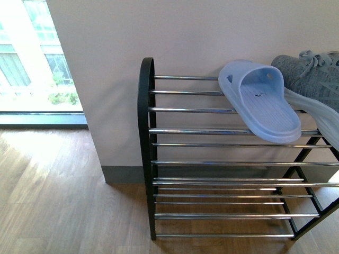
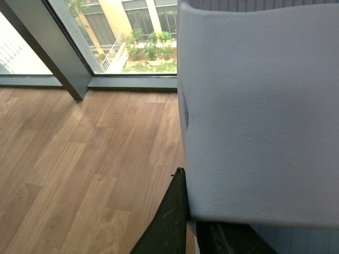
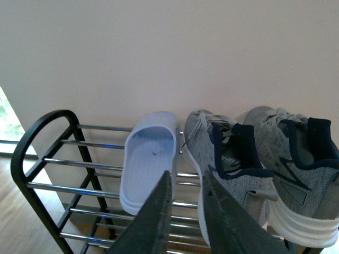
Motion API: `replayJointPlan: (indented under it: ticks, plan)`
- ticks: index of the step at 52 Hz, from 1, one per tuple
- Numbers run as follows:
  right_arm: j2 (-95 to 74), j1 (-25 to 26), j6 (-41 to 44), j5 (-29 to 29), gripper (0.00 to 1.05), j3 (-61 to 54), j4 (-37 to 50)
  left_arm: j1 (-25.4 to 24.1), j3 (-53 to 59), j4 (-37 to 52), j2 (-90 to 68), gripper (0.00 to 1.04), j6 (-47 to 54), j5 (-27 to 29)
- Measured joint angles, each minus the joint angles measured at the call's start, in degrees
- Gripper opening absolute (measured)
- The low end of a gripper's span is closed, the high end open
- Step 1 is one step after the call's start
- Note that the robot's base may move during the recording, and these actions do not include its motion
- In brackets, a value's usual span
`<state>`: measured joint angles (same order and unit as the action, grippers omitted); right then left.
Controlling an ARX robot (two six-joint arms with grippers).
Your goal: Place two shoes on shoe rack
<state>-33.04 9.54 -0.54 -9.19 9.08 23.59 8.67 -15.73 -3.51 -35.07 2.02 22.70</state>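
Two grey knit sneakers (image 3: 233,164) (image 3: 302,169) with white soles stand side by side on the top shelf of the shoe rack (image 3: 32,132), toes to the wall. In the front view only one sneaker (image 1: 312,79) shows, at the right edge above the rack (image 1: 146,106). A light blue slipper (image 2: 259,116) fills much of the left wrist view, and my left gripper (image 2: 193,211) is shut on its edge, above the wooden floor. My right gripper (image 3: 186,177) hangs slightly open and empty in front of the top shelf, between the sneakers and a slipper lying there.
A second light blue slipper (image 1: 265,103) (image 3: 151,159) lies on the top shelf left of the sneakers. The rack stands against a pale wall (image 1: 106,79). A floor-length window (image 1: 37,58) is at the left, over a wooden floor (image 1: 58,201). The lower chrome shelves (image 1: 228,198) hold nothing.
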Motion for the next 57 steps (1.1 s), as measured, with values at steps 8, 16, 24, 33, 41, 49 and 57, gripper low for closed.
replayJointPlan:
  ticks: [8,16,24,33,41,49,57]
  plan:
    - [3.26,-2.10,0.33,2.10,0.01,-2.14,-1.09,0.00,0.00,0.00,0.00,0.02,-0.02,0.00]
    - [7.23,-7.39,0.35,8.37,0.01,-4.22,-3.17,0.00,0.00,0.00,0.00,0.02,-0.02,0.02]
    - [11.21,-9.25,0.35,9.18,0.01,-5.64,-5.38,0.00,0.00,0.00,0.00,0.02,-0.02,0.04]
    - [14.91,-9.33,0.35,9.18,0.01,-6.91,-7.98,0.00,0.00,0.00,0.00,0.02,-0.02,0.00]
    - [17.49,-9.33,0.37,9.27,0.01,-8.00,-8.07,0.00,0.00,0.00,0.00,0.02,-0.02,0.00]
    - [20.22,-9.33,0.37,9.20,0.01,-8.00,-10.67,0.00,0.00,0.00,0.00,0.02,-0.02,0.02]
    - [22.10,-9.33,0.37,9.20,0.01,-8.00,-12.55,0.00,0.00,0.00,-0.02,0.02,0.00,0.00]
